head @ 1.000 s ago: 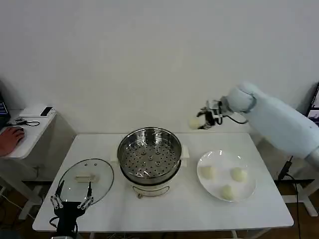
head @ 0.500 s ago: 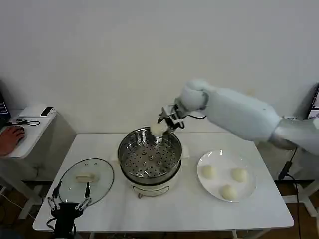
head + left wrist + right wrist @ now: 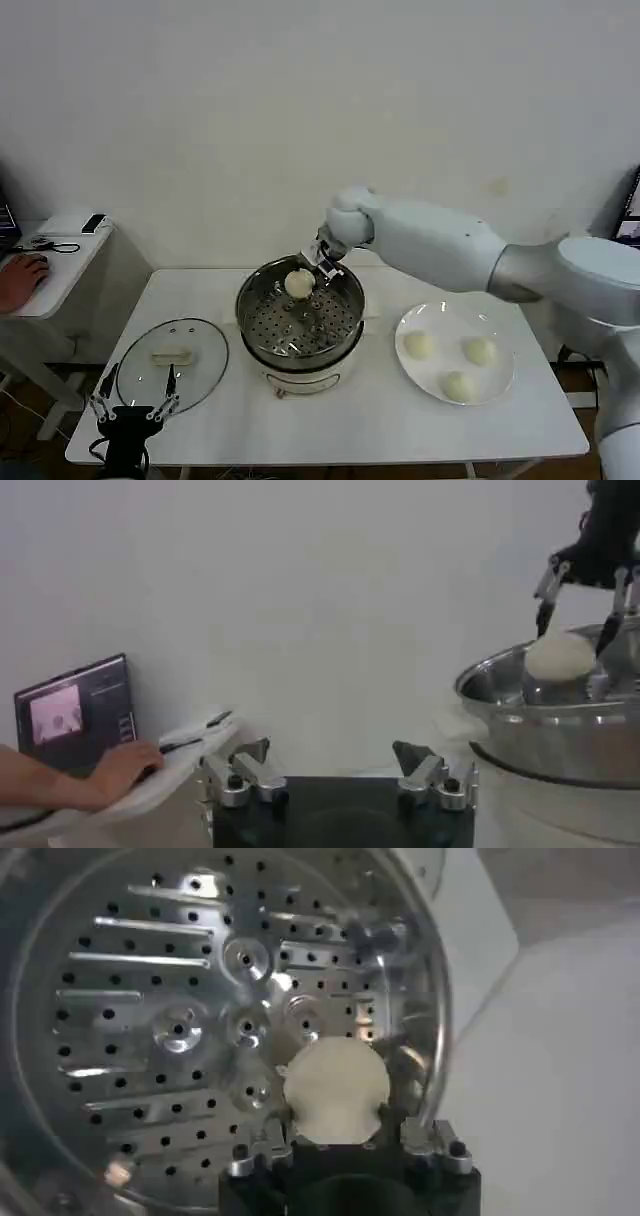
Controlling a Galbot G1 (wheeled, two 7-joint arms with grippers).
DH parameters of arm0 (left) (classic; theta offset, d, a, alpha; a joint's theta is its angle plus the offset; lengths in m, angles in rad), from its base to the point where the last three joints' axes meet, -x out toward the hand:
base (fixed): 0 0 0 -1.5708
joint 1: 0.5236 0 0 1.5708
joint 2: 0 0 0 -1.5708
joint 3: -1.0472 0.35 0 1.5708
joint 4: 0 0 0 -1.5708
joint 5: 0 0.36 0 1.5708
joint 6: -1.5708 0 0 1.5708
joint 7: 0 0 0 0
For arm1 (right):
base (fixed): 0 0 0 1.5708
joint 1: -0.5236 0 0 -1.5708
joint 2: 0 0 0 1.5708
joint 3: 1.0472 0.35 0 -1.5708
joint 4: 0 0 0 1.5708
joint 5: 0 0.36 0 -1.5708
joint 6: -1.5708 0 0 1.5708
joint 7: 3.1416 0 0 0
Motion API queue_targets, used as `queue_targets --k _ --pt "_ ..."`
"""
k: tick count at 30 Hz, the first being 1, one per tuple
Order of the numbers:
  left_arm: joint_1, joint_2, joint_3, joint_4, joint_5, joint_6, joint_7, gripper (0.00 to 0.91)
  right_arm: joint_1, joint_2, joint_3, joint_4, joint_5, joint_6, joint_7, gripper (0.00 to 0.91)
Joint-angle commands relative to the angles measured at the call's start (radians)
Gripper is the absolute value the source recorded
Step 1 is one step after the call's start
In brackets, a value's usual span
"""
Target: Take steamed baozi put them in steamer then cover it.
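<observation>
My right gripper (image 3: 303,280) is shut on a cream-white baozi (image 3: 298,284) and holds it over the far side of the steamer (image 3: 300,312), just above the perforated tray (image 3: 200,1028). The wrist view looks straight down on that baozi (image 3: 335,1088) between the fingers. Three more baozi (image 3: 418,346) (image 3: 480,350) (image 3: 456,385) lie on the white plate (image 3: 498,385) to the right. The glass cover (image 3: 172,362) lies flat on the table left of the steamer. My left gripper (image 3: 130,408) hangs open at the table's front left edge, near the cover; in its own view it appears as (image 3: 335,765).
A side desk (image 3: 50,265) at the far left carries a laptop (image 3: 75,712) and a person's hand (image 3: 20,280). Bare white tabletop (image 3: 340,420) runs along the front between cover and plate.
The right arm has swung left from above the plate's far side, carrying the baozi, and lowered it over the steamer. The left gripper has barely moved.
</observation>
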Motion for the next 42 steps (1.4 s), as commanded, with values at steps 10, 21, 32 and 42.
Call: queue_targets --k 10,21,32,42 --pt "-0.009 0.004 -0.013 0.013 -0.001 -0.001 -0.001 0.907 -0.041 0.066 0.012 -0.139 -0.111 0.141 0.037 0.907" --pt "-0.01 0.01 -0.01 0.009 -0.002 -0.001 0.0 0.907 0.051 -0.042 0.015 0.044 0.01 0.059 0.017 0.907" --pt "-0.026 0.045 -0.022 0.003 -0.048 0.019 0.011 0.907 0.186 -0.378 -0.003 0.372 0.223 -0.252 0.034 0.907" --pt "-0.06 0.068 0.016 0.012 -0.04 0.029 0.018 0.907 0.111 -0.748 -0.008 0.565 0.196 -0.4 0.019 0.907"
